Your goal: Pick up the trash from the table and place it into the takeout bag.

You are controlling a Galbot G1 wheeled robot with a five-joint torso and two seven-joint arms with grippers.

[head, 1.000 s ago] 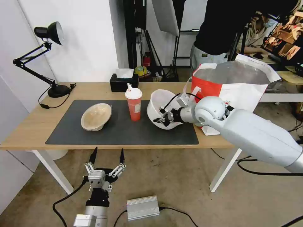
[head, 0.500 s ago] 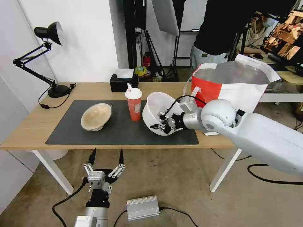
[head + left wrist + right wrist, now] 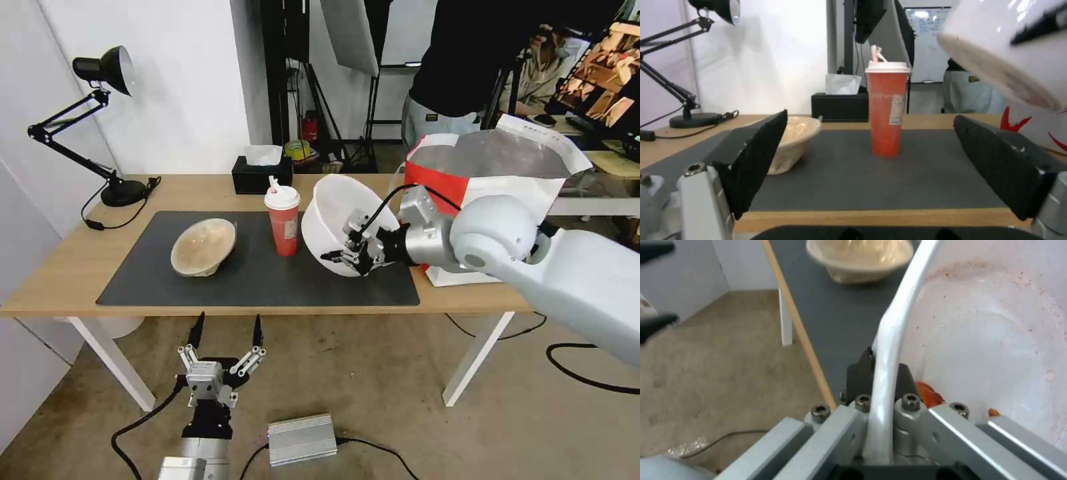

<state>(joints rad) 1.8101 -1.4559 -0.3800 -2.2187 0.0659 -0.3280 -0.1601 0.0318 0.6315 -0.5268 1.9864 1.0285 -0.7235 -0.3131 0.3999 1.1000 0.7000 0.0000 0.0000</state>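
The trash is three used takeout pieces spread along the table [image 3: 80,263], a long light-wood top on white legs that carries a dark grey mat [image 3: 253,283]. Beyond the table stands a white wall, with dark stands and lighting gear further back, and the floor is bare concrete with cables and a silver box [image 3: 301,438] lying on it. A black desk lamp [image 3: 100,120] sits at the table's far left corner, and a black tissue box [image 3: 261,175] sits at the back edge.

The beige shallow bowl [image 3: 203,246] rests tilted on the left part of the mat; what it holds cannot be made out. The red drink cup [image 3: 283,220] stands upright near the mat's middle, lid on and straw up. The white round bowl [image 3: 337,220] is off the mat, tipped on its side with its opening facing up and toward the robot. The right gripper [image 3: 353,250] has its fingers pinched on the bowl's rim [image 3: 889,340]; red scraps [image 3: 929,396] cling inside near the grip.

The takeout bag [image 3: 493,180] stands open at the table's right end, foil lining showing, just beyond the lifted bowl.

The left gripper [image 3: 223,340] is held up in front of the table's front edge with its fingers [image 3: 758,156] spread wide and nothing between them.
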